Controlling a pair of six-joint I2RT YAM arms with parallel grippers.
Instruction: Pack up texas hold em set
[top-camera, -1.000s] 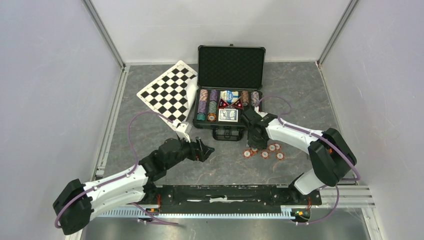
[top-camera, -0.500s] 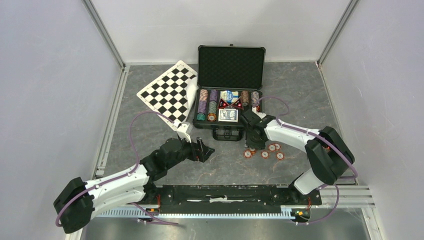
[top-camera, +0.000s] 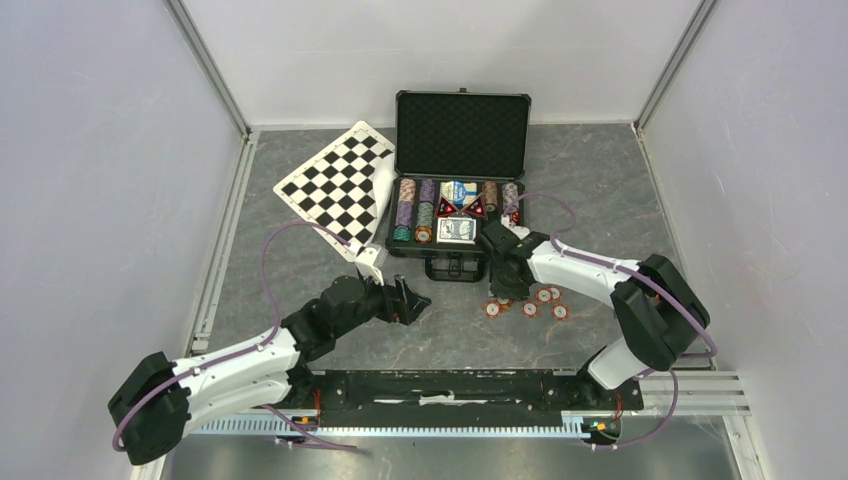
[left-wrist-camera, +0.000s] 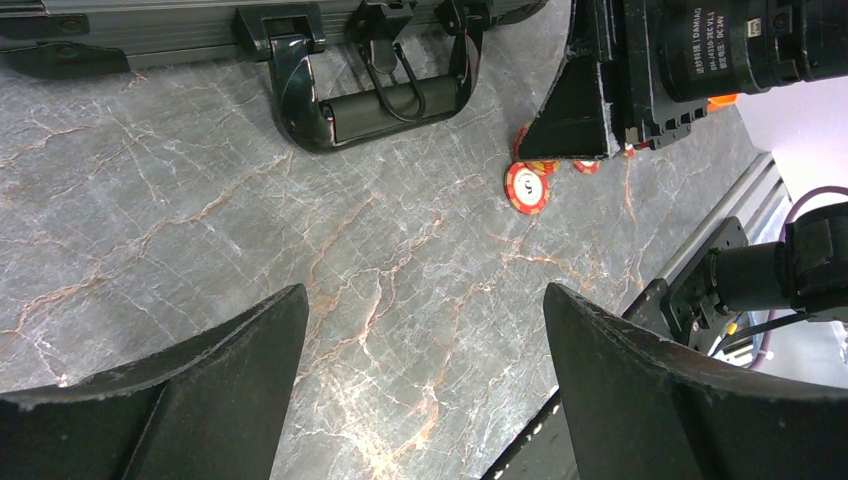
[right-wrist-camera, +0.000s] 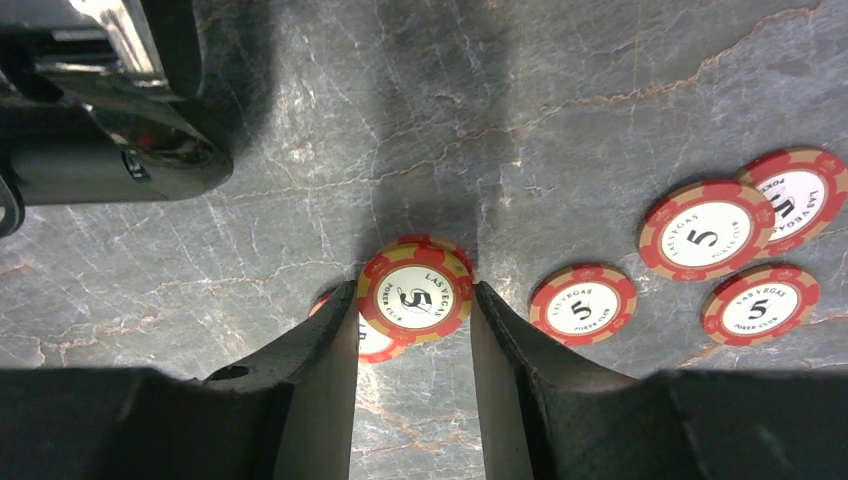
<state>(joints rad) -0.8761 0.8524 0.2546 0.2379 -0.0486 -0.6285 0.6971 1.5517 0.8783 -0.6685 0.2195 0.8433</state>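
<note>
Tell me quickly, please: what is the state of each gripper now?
Left gripper: open, holding nothing.
Right gripper: closed on a red poker chip.

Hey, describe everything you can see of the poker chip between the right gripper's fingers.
The poker chip is round, red with tan edge stripes, and its white centre is printed LAS VEGAS, 5, POKER CLUB. It looks like hard plastic or clay, undamaged. It sits face-up and level, pinched at its rim between the two black fingers of the right gripper, over the grey marbled table. It overlaps a similar chip beneath; whether it is lifted clear is unclear.
</note>
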